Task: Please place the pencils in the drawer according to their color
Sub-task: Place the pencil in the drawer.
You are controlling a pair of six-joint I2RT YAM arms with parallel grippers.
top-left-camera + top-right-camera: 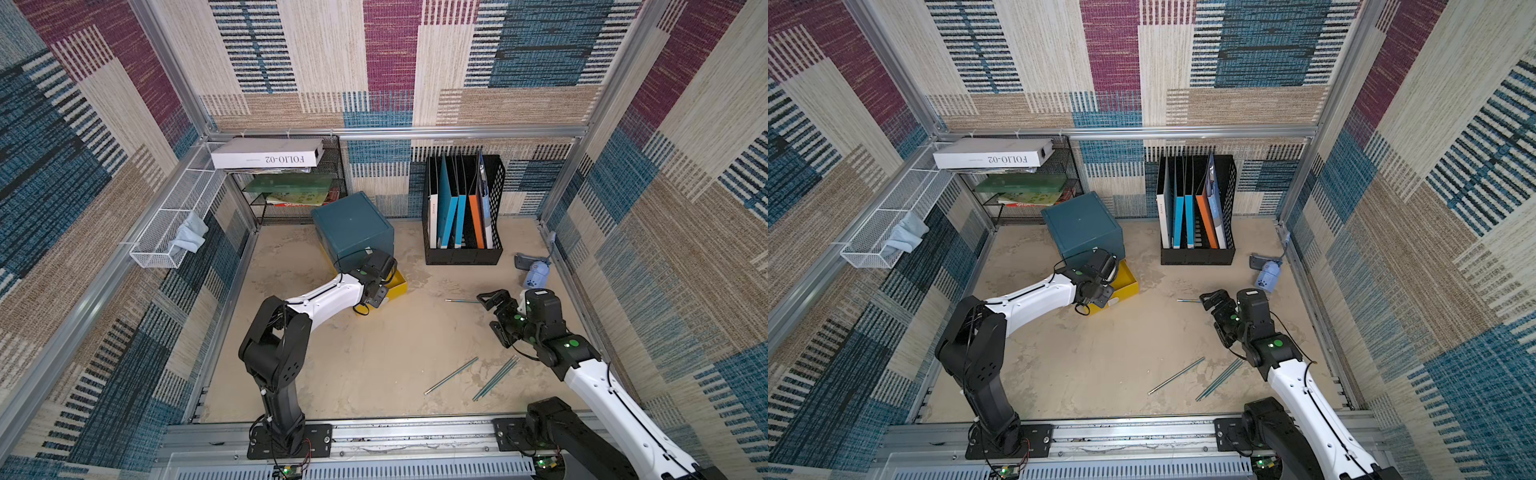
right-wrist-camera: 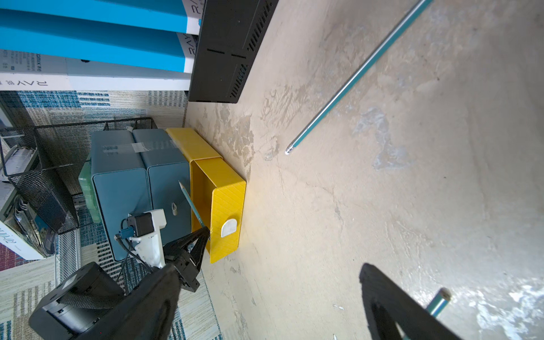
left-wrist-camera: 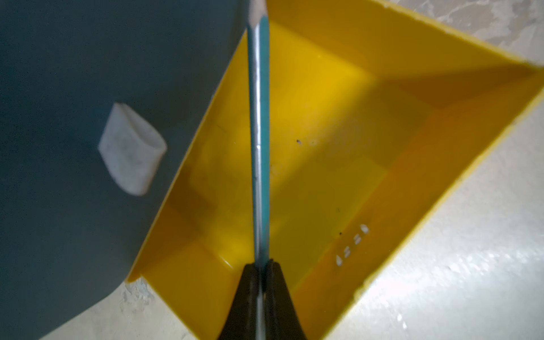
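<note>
My left gripper (image 3: 262, 263) is shut on a teal-blue pencil (image 3: 259, 132). It holds the pencil over the open yellow drawer (image 3: 382, 44), the lowest one of the teal cabinet (image 1: 353, 224). The pencil's tip slants up past the blue drawer front (image 2: 164, 182). The drawer's floor looks bare. My right gripper (image 1: 488, 313) stands open well above the table with nothing between its fingers. One teal pencil (image 1: 461, 300) lies just beyond it, and another's end (image 2: 438, 303) shows beside a finger. A single pencil (image 1: 451, 375) and a pair (image 1: 496, 378) lie near the front.
A black file rack (image 1: 461, 208) with folders stands at the back right. A wire shelf (image 1: 286, 183) of books fills the back left corner. A white mesh basket (image 1: 174, 216) hangs on the left wall. A small blue device (image 1: 534, 276) lies by the right wall.
</note>
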